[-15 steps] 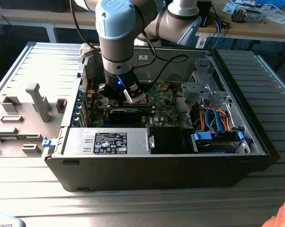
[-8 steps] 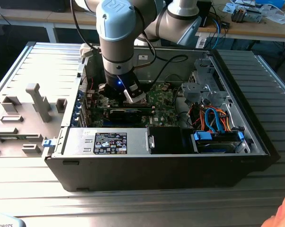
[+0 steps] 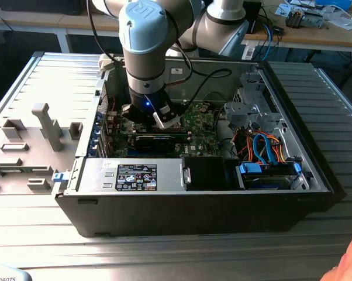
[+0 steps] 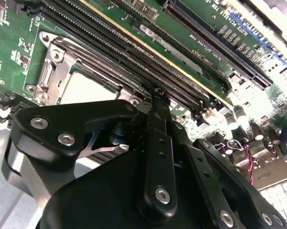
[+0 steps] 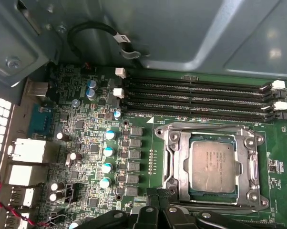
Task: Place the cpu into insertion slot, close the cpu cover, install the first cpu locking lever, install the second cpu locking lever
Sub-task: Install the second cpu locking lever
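The cpu is seated in the insertion slot. Fragile chip, best held by its edges. The gripper is seen closed, nothing held.

We see the cpu seated in the insertion slot | cpu cover framing it | memory slots beside | pincer fingertips together near socket edge.
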You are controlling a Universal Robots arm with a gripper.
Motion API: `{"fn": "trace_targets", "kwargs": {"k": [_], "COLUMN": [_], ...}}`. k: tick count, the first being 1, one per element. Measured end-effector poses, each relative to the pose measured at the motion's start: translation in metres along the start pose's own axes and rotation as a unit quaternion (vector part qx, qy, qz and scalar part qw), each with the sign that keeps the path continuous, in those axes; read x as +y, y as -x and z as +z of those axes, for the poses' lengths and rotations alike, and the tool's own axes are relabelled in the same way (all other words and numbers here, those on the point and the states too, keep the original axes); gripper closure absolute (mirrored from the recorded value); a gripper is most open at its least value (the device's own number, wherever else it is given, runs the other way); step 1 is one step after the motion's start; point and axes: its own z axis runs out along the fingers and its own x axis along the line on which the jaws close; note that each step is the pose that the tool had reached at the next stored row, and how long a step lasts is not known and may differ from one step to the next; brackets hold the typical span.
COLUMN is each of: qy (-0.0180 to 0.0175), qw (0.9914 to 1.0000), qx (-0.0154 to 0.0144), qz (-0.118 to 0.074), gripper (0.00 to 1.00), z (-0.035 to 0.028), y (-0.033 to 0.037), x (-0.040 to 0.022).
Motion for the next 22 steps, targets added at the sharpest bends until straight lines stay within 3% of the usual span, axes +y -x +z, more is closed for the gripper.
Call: {"fn": "trace_targets", "kwargs": {"k": [1, 2, 4, 5, 7, 9, 11, 15, 22], "qy": [-0.0135, -0.0236, -0.0285, -0.0328, -0.0333, -0.0333, -0.0337, -0.0404, -0.0411], "qw": [0.99991, 0.99972, 0.99959, 0.99946, 0.99944, 0.99944, 0.99943, 0.99918, 0.99914], "qx": [0.0007, 0.0013, 0.0027, 0.0028, 0.0021, 0.0024, 0.0024, 0.0037, 0.0048], "qz": [0.000, 0.000, -0.001, -0.001, -0.001, -0.001, -0.001, -0.001, 0.000], "gripper": [0.89, 0.89, 0.89, 0.89, 0.89, 0.89, 0.89, 0.89, 0.89], "z": [0.0004, 0.0004, 0.0001, -0.0015, -0.0036, -0.0123, -0.0164, -0.0149, -0.0151], "y": [0.0001, 0.0001, 0.0000, 0.0000, 0.0002, 0.0006, 0.0023, 0.0121, 0.0208], "x": [0.0003, 0.0006, 0.0011, 0.0006, 0.0017, 0.0041, 0.0062, 0.0146, 0.0192]}}
